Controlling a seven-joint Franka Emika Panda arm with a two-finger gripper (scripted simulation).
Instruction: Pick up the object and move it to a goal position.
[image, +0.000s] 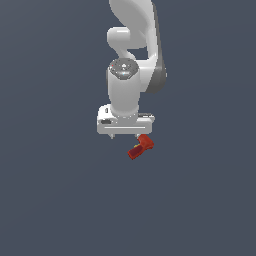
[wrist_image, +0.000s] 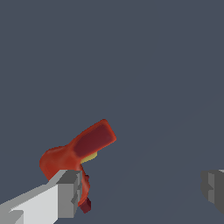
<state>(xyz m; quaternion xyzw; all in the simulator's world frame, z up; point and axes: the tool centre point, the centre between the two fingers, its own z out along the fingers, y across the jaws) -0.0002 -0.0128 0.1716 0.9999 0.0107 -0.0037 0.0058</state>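
Observation:
The object is a small red blocky piece with a thick end and a narrower dark end, lying tilted on the grey surface. My white gripper hangs just above it, jaws spread wide and pointing down. In the exterior view the object sits under the finger on that view's right. In the wrist view the object lies right against one grey finger, partly hidden behind it. The other finger stands far off, and the gap around the gripper's midpoint holds nothing.
A plain dark grey surface fills both views. The white arm rises behind the gripper toward the top of the exterior view. No other objects or a goal marker show.

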